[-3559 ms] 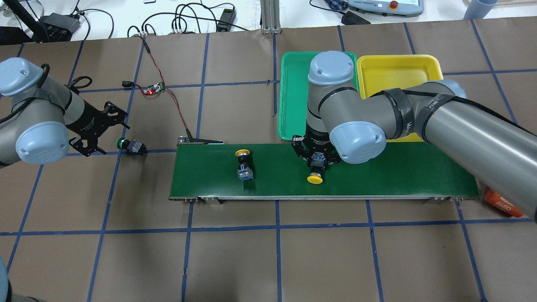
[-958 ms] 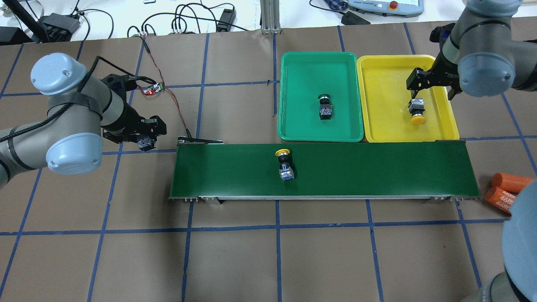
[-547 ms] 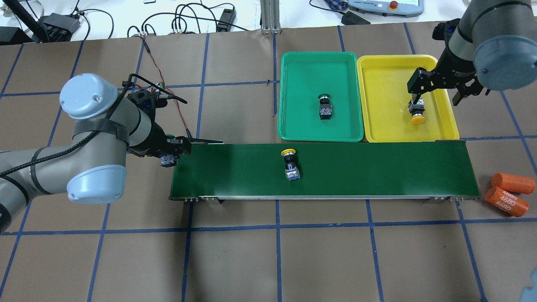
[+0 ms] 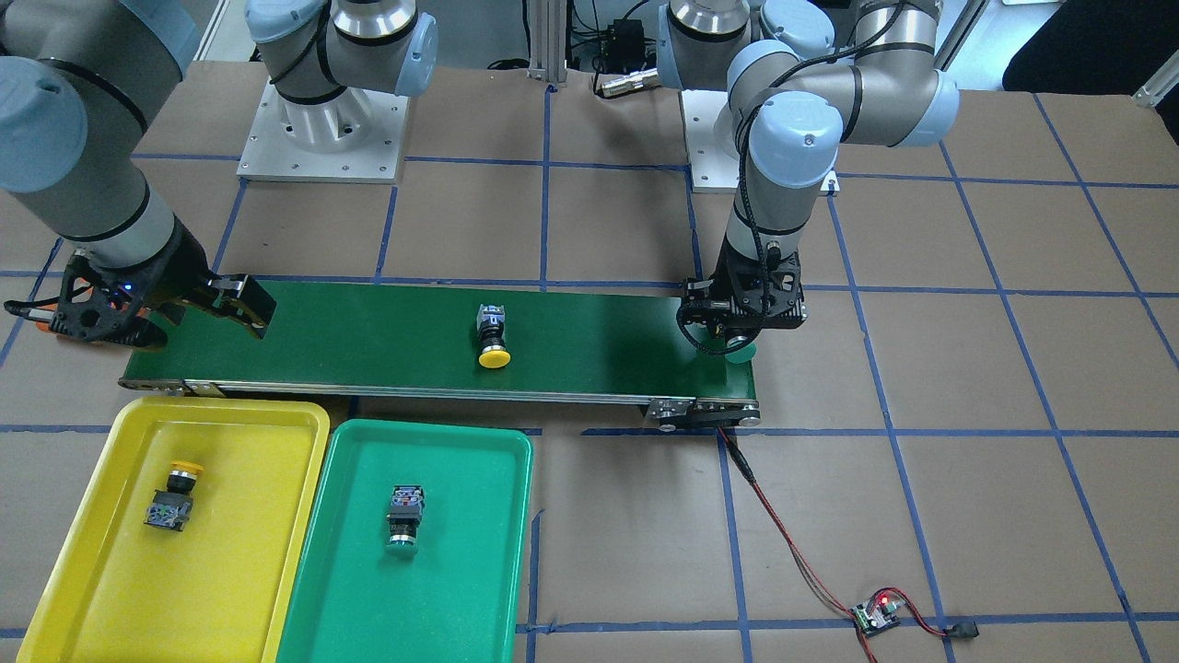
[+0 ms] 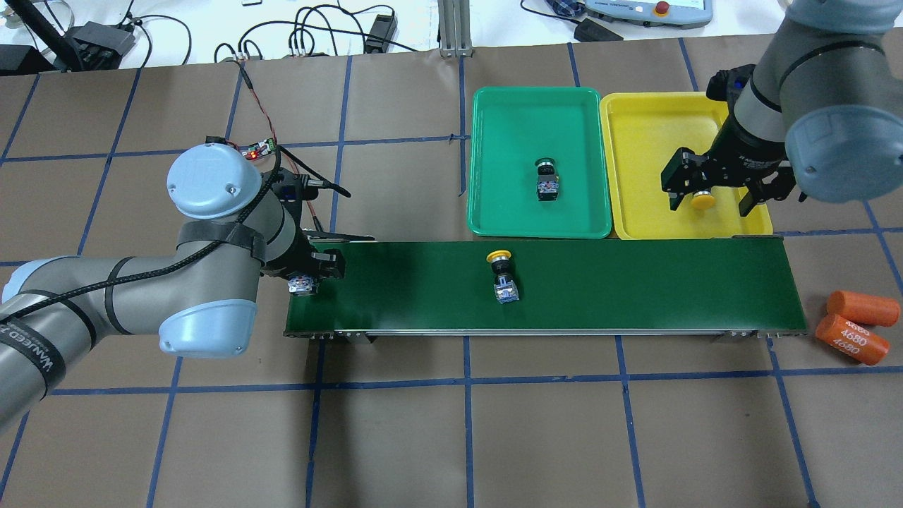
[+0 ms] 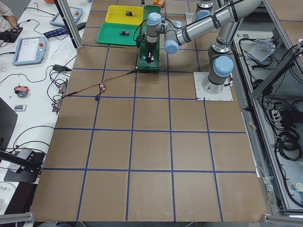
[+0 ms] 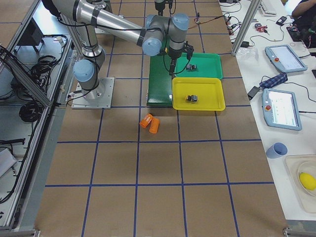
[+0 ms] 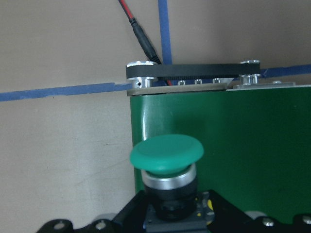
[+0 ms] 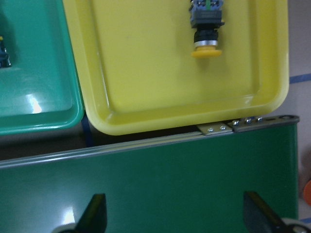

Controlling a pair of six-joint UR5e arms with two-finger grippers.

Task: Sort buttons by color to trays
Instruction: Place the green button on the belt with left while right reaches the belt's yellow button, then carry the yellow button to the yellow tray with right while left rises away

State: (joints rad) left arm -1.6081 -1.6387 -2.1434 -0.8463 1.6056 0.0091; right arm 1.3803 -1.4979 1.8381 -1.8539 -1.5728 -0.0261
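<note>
My left gripper [image 5: 310, 271] is shut on a green-capped button [image 8: 166, 155] and holds it over the left end of the dark-green conveyor belt [image 5: 635, 282]. It also shows in the front view [image 4: 737, 341]. A yellow-capped button [image 5: 502, 275] lies on the belt's middle. The green tray [image 5: 522, 120] holds a green-capped button [image 5: 545, 180]. The yellow tray [image 5: 649, 127] holds a yellow-capped button [image 9: 206, 29]. My right gripper [image 5: 709, 194] is open and empty, over the yellow tray's edge by the belt; its fingertips [image 9: 95, 213] hang above the belt.
Two orange cylinders [image 5: 853, 328], one printed "4680", lie off the belt's right end. A small circuit board [image 5: 257, 149] with a red wire runs to the belt's left end. The two trays sit side by side behind the belt.
My left arm carried the green button rightwards to the belt's left end. My right gripper let go of the yellow button in the yellow tray and moved towards the belt. The belt's button drifted right.
</note>
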